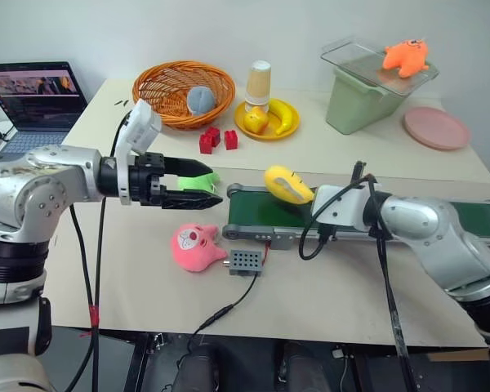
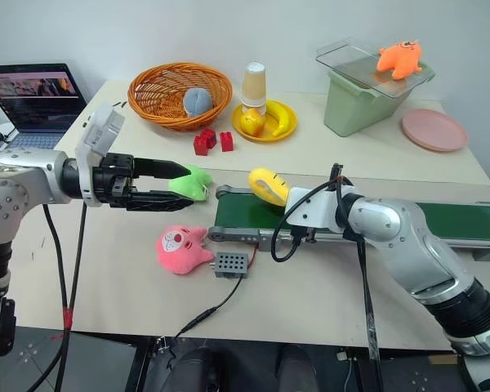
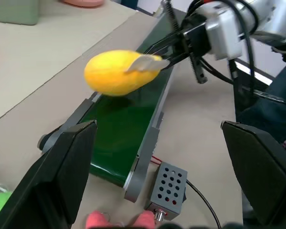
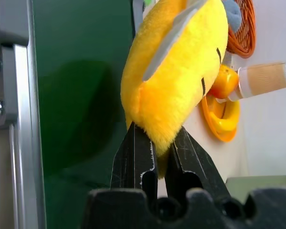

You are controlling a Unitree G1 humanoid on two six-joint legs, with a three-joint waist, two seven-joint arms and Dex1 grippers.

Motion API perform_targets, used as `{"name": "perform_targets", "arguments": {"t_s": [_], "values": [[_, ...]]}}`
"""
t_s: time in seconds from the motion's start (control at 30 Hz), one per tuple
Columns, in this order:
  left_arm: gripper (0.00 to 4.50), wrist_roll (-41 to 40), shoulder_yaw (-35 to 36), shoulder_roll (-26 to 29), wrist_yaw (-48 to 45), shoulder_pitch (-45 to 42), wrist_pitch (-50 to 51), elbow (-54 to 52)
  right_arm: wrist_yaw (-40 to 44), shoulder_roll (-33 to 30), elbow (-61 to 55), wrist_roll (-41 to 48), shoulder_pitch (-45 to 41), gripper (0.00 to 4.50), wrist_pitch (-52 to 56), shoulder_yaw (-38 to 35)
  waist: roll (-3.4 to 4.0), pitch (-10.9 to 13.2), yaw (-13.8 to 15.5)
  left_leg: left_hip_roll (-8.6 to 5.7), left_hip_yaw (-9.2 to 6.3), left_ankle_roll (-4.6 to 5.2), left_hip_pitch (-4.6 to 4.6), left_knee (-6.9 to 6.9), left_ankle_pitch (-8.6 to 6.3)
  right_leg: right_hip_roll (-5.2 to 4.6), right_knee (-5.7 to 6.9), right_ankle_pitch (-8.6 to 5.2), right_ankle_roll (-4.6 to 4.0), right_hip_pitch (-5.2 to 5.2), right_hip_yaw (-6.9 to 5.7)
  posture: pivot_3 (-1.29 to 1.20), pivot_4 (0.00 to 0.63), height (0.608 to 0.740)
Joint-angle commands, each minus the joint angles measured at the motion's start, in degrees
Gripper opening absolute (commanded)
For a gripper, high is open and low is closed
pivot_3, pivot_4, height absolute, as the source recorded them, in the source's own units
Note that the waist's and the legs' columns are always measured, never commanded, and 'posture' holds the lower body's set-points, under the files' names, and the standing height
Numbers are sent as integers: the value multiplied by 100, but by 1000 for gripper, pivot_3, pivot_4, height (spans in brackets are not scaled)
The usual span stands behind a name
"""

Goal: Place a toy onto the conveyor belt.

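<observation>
Beige table (image 1: 351, 286) with conveyor belt (image 1: 253, 214), basket (image 1: 184, 91)

The conveyor belt (image 1: 265, 211) runs off the picture's right edge, and its middle stretch is hidden behind the right arm. The green toy (image 2: 192, 181) beside the belt's near end is partly covered by the left gripper (image 2: 175, 184). The laptop (image 1: 34, 98), far left of the belt, is cut by the edge, its screen too small to read.
</observation>
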Motion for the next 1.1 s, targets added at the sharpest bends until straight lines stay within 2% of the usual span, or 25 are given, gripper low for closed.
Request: {"name": "perform_targets", "arguments": {"t_s": [0.03, 0.2, 0.27, 0.33, 0.5, 0.63, 0.87, 1.1], "values": [[4459, 96, -47, -5, -153, -210, -108, -205, -33, 180, 2, -330, -26, 0, -288, -181, 0, 0, 0, 0, -1, 0, 0, 0, 0, 0, 0, 0, 0, 0, 0, 0, 150, 740], [4459, 227, -122, -100, -201, -273, -155, -246, 41, 420, 140, -584, 13, 0, -485, -200, 0, 0, 1, -1, -2, 0, 1, 1, 0, 0, 0, 0, 0, 3, -1, 0, 150, 740], [4500, 258, -126, -112, -229, -279, -157, -247, 127, 453, 159, -616, 41, 897, -538, -227, 0, 0, 4, -1, -2, 0, 0, 2, 0, 0, 1, 0, 0, 3, -1, 0, 150, 740], [4500, 316, -144, -119, -256, -282, -196, -232, 204, 459, 157, -643, 78, 1394, -585, -257, 0, 0, 3, -1, -3, 0, 0, 2, 0, 0, 1, 0, 0, 3, -1, 0, 150, 740], [4500, 393, -160, -183, -301, -319, -226, -197, 380, 429, 157, -717, 172, 3235, -705, -337, 0, 0, 4, -1, -3, 0, 3, 2, 0, 0, 2, 0, 0, 5, -1, 0, 150, 740], [4500, 516, -196, -240, -364, -325, -287, -145, 674, 346, -6, -576, 235, 4469, -710, -510, 0, 0, 3, 0, -3, 0, 6, 4, 0, 1, 2, 0, 0, 8, -1, 0, 150, 740], [4500, 619, -242, -314, -425, -301, -359, -82, 1432, -3, -525, -166, 284, 4469, -265, -979, 0, 0, 8, -1, -4, 1, 5, 5, 0, 2, 3, 0, -1, 7, 0, 0, 150, 740], [4500, 695, -236, -362, -491, -310, -374, -51, 2076, -161, -1234, 607, 163, 4469, 740, -1346, 0, 0, 22, 0, -7, 2, 5, 5, 0, 2, 3, 0, -1, 8, -1, 0, 150, 740]]}}
